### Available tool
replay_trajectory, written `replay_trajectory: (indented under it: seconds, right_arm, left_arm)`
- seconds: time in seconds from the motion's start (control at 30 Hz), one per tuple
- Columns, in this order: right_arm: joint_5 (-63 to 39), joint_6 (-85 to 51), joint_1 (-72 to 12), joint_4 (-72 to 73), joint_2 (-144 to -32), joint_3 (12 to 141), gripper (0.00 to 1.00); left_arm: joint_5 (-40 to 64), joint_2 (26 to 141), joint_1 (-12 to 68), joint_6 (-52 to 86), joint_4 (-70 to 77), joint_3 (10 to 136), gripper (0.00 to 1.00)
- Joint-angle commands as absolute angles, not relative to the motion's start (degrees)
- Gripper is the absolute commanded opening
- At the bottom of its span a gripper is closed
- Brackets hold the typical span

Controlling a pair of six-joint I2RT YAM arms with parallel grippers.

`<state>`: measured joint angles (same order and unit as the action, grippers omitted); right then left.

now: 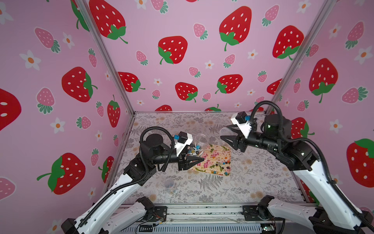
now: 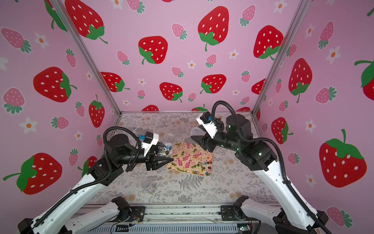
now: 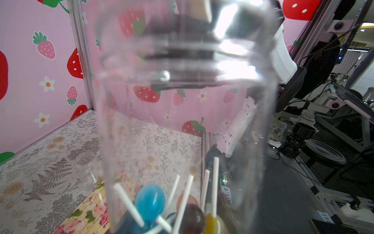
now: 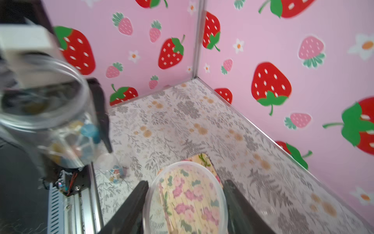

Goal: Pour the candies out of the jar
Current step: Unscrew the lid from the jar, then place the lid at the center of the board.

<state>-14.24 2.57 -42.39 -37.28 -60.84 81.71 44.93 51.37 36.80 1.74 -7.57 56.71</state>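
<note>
My left gripper (image 1: 199, 158) is shut on the lower part of a clear jar (image 1: 201, 139), held tilted over the left edge of the flowered tray (image 1: 208, 162). The jar's open mouth points up and back. Several candies (image 3: 149, 200) with blue, dark and yellow heads on white sticks lie in the jar's bottom. More candies (image 1: 221, 164) lie scattered on the tray's near right part. My right gripper (image 4: 185, 192) hovers above the tray's far edge, shut on a clear round lid (image 4: 185, 198). In both top views the lid (image 2: 197, 131) shows between its fingers.
A second small clear jar (image 1: 169, 184) holding a few candies stands on the floral table near the front left. A small empty clear jar (image 3: 88, 171) stands by the tray's far side. Strawberry-print walls close in the left, back and right.
</note>
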Motion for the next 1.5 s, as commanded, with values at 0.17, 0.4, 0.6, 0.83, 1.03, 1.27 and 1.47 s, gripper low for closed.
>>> replay_trajectory:
  seconds: [0.17, 0.4, 0.6, 0.83, 1.03, 1.27, 1.47]
  right_arm:
    - [6.63, -11.50, -41.41, -37.44, -52.62, 61.68, 0.56]
    - [13.37, -20.55, -41.42, -37.87, -43.63, 45.40, 0.57]
    - [17.57, -26.11, -41.40, -38.28, -43.96, 38.61, 0.57]
    - [19.50, -32.13, -41.36, -34.52, -45.58, 31.91, 0.56]
    - [21.18, -32.73, -40.90, -28.86, -51.82, 30.17, 0.57]
    - [19.55, -34.76, -40.30, -22.18, -63.49, 29.01, 0.58]
    - [19.17, -35.94, -39.91, -20.51, -68.05, 29.00, 0.58]
  left_arm:
    - [44.65, 49.16, 36.71, 1.93, -7.45, 56.18, 0.47]
    - [45.32, 48.31, 36.71, 2.89, -7.08, 55.94, 0.47]
    - [46.14, 47.93, 36.74, 3.11, -8.35, 56.52, 0.47]
    - [46.06, 46.65, 36.77, 3.74, -9.26, 55.90, 0.47]
    - [45.83, 46.65, 36.75, 4.54, -8.72, 55.05, 0.47]
    - [45.52, 45.93, 36.80, 5.92, -7.91, 54.06, 0.47]
    - [45.35, 45.22, 36.84, 6.06, -8.44, 54.01, 0.47]
